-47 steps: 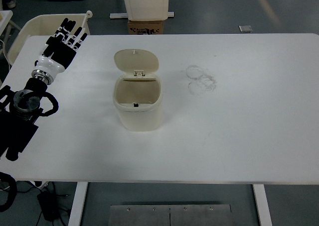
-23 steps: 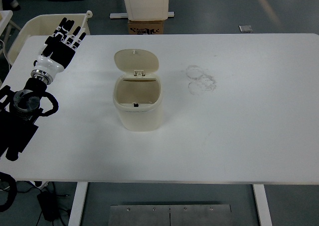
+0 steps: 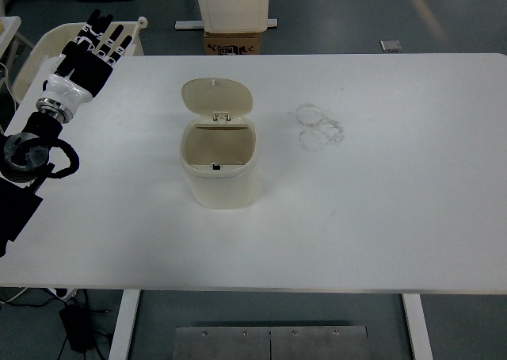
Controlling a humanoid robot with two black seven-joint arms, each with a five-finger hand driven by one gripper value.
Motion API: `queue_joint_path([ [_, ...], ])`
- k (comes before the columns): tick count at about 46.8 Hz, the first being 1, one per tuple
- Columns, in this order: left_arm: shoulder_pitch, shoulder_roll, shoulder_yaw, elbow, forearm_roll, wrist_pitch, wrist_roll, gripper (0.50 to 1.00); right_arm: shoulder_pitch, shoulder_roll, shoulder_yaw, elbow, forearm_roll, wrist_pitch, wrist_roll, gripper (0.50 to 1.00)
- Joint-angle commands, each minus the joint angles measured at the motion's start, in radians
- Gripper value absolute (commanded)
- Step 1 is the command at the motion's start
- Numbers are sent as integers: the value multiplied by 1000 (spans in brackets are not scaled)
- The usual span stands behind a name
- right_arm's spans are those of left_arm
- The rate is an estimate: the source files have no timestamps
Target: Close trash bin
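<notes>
a white counter (image 3: 380,217) fills the view, bare but for a cream trash bin (image 3: 219,174) standing upright a little left of its middle and some faint ring marks (image 3: 319,127) to the bin's right. the bin is open: its lid (image 3: 216,96) is tipped up and back on the far side, hinged along the far rim, so the mouth faces the camera and the hollow inside shows empty. the robot's left hand (image 3: 89,49) hovers over the counter's far left corner, fingers spread straight and holding nothing, well apart from the bin. the right arm is not in view. the relation that matters: the bin lies to the right of the left hand and slightly nearer the counter's front edge, and the lid stands at about the hand's own depth across the counter, so this is the arm that would have to do the closing. judging from the layout, the hand would need to travel rightward to get behind or above the raised lid and push it forward and down over the mouth. the closing step has not yet begun.
</notes>
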Motion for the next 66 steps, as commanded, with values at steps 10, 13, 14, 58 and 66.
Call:
queue_joint_path([
  [10, -4, 89, 36, -140, 3, 69, 0, 1000, 0, 0, 0, 0, 0, 0, 1, 993],
  [13, -12, 116, 62, -158, 3, 72, 0, 1000, 0, 0, 0, 0, 0, 0, 1, 993],
  [14, -13, 124, 70, -163, 3, 74, 0, 1000, 0, 0, 0, 0, 0, 0, 0, 993],
  [58, -498, 377, 671, -421, 218, 71, 53, 1000, 0, 0, 0, 0, 0, 0, 0, 993],
  [66, -579, 382, 708, -467, 336, 62, 76, 1000, 0, 0, 0, 0, 0, 0, 0, 993],
])
